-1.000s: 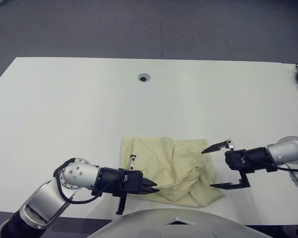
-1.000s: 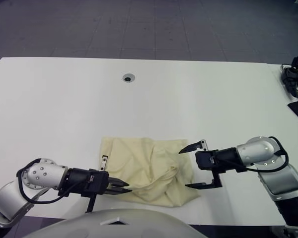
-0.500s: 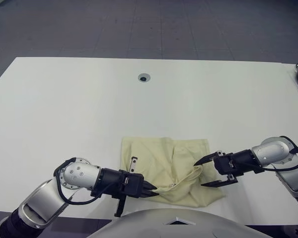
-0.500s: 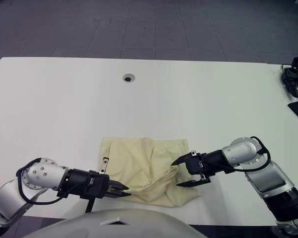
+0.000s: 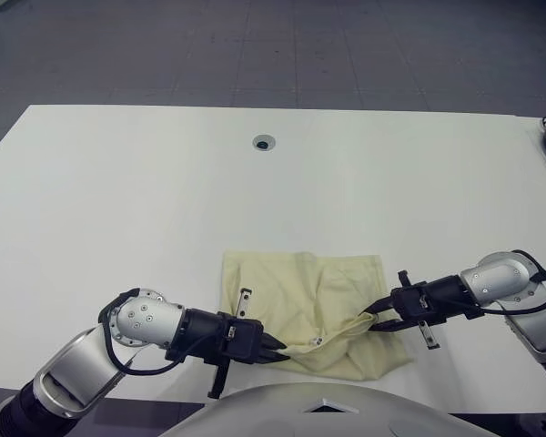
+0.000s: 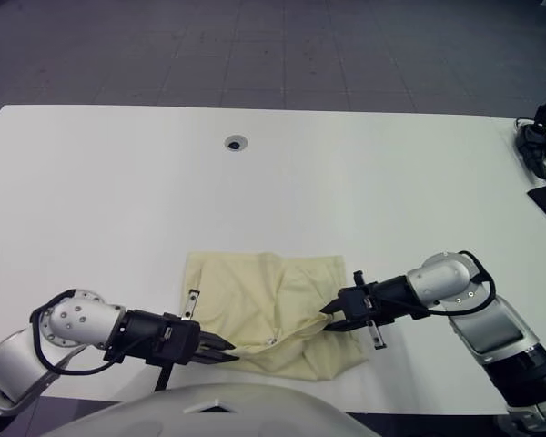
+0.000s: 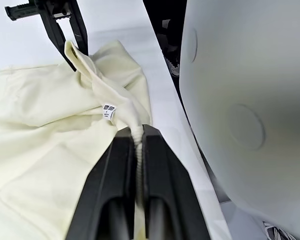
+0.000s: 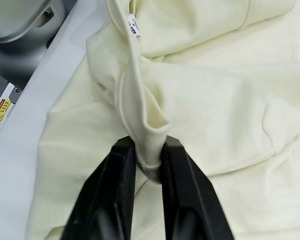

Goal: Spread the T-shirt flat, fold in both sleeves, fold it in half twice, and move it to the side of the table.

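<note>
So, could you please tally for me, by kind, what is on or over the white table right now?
T-shirt: 1
Grippers, the left gripper and the right gripper, each shut on the T-shirt: 2
Cable grommet: 1
Total: 4

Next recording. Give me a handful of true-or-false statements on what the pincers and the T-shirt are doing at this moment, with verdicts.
1. The left pincer is shut on the T-shirt. True.
2. The right pincer hangs open, clear of the cloth. False: it is shut on a fold of the T-shirt.
3. The T-shirt lies spread flat. False: it is bunched, with raised folds.
4. A small round hole sits in the table beyond the T-shirt. True.
</note>
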You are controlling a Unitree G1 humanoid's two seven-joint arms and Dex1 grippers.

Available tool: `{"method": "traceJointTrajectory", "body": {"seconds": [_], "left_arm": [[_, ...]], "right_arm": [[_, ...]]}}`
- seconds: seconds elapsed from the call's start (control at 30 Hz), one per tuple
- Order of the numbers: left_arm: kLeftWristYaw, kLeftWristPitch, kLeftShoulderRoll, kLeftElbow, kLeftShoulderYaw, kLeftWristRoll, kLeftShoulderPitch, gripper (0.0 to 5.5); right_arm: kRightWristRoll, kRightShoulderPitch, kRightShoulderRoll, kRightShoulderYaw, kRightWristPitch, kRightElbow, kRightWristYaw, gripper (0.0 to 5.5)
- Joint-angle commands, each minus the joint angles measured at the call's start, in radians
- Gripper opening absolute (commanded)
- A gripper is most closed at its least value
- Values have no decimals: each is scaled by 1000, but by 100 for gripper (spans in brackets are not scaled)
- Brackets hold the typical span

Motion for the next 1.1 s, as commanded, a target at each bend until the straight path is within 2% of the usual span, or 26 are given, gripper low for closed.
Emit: {"method": "traceJointTrajectory", "body": {"seconds": [0.03, 0.23, 0.33, 0.5, 0.63, 0.7, 0.8, 0.93, 1.0, 1.1], "left_arm": [[5, -8, 21, -4, 2, 20, 4, 2], [14, -11, 24, -7, 20, 23, 12, 2], [24, -8, 36, -12, 45, 24, 22, 2], [31, -1, 75, -75, 165, -41, 95, 2], [34, 26, 94, -181, 288, -170, 210, 2], [43, 36, 109, -220, 314, -181, 270, 2], [55, 35, 130, -241, 293, -129, 340, 2], [79, 21, 133, -207, 169, -21, 375, 2], [100, 21, 118, -141, 84, 65, 342, 2], [130, 34, 67, -52, -19, 139, 285, 2]], "right_arm": [[-6, 1, -16, -7, -25, 7, 4, 3], [13, 16, -37, -35, -28, -26, 4, 0], [44, 43, -73, -92, -30, -69, 8, 0], [131, 146, -184, -260, -15, -196, 69, 0], [226, 283, -223, -423, 55, -316, 120, 0], [223, 386, -230, -487, 85, -377, 151, 0], [166, 534, -216, -536, 107, -451, 171, 0], [91, 679, -201, -510, 157, -516, 141, 0], [44, 697, -197, -456, 154, -498, 112, 0], [-89, 630, -177, -308, 119, -414, 28, 0]]}}
